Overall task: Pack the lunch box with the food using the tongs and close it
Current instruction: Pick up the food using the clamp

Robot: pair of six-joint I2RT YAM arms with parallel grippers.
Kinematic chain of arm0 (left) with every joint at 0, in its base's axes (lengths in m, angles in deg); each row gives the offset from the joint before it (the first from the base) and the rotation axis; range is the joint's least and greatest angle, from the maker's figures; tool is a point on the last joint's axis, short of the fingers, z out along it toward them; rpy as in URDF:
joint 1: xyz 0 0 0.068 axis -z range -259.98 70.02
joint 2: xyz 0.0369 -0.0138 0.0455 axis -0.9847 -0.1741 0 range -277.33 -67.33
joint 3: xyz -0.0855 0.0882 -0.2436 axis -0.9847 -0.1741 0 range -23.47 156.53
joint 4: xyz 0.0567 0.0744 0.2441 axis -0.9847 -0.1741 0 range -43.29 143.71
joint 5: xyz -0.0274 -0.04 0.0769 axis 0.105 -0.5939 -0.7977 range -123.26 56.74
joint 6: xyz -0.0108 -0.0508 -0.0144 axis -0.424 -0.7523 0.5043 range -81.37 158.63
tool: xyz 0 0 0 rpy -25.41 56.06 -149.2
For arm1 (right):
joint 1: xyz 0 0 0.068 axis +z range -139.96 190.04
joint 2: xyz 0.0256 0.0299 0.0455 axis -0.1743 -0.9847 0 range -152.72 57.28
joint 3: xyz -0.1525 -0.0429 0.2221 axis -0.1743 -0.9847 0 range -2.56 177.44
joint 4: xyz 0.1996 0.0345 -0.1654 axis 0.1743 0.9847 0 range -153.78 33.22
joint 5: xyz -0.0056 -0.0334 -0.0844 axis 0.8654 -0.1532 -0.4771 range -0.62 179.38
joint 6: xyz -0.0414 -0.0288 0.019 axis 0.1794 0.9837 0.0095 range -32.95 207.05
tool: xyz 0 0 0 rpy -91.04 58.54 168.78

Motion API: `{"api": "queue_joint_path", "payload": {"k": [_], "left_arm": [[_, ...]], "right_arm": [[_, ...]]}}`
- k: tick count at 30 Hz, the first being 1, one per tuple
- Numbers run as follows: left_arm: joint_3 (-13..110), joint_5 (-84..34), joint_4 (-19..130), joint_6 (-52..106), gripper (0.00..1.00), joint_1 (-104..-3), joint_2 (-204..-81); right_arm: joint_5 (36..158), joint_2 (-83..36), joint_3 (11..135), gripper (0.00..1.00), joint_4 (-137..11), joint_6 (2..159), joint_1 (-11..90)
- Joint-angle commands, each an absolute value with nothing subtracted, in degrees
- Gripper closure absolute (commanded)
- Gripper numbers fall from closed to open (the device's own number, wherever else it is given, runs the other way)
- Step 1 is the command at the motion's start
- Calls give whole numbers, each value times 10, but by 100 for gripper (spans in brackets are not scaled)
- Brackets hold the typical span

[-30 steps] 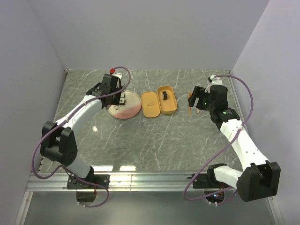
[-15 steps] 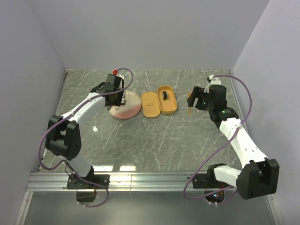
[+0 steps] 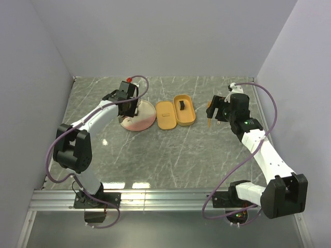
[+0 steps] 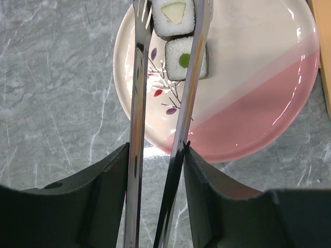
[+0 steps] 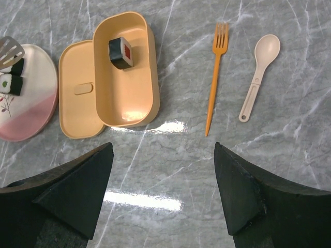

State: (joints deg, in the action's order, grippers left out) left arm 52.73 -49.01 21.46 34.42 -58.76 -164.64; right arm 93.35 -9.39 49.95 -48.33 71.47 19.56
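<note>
My left jaws clamp the tongs (image 4: 137, 108), whose tips straddle one roll (image 4: 173, 18) on the plate (image 4: 258, 77). One piece (image 5: 120, 52) lies already in the open lunch box (image 5: 126, 98). My right jaws stand apart, empty. Next I should squeeze more, then lift it gently toward the box.

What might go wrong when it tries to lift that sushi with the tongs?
The tongs in the left gripper straddle one roll, but one arm crosses the second roll beside it and may drag it along. The roll sits near the very tips, so it may slip out before reaching the box.
</note>
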Motion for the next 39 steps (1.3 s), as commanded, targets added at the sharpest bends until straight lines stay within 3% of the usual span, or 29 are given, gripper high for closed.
{"api": "queue_joint_path", "payload": {"k": [1, 25, 28, 32, 39], "left_arm": [[557, -493, 215, 346, 50, -585, -1648], [583, -587, 165, 403, 52, -549, -1675], [580, -596, 168, 408, 57, -546, -1675], [580, -606, 177, 412, 72, -544, -1670], [619, -623, 166, 417, 75, -541, -1666]], "right_arm": [[936, -94, 530, 15, -503, 718, 200], [947, -94, 520, 15, -507, 711, 200], [946, -92, 518, 15, -506, 711, 201], [945, -91, 518, 15, -507, 711, 200], [947, -90, 518, 15, -509, 711, 201]]}}
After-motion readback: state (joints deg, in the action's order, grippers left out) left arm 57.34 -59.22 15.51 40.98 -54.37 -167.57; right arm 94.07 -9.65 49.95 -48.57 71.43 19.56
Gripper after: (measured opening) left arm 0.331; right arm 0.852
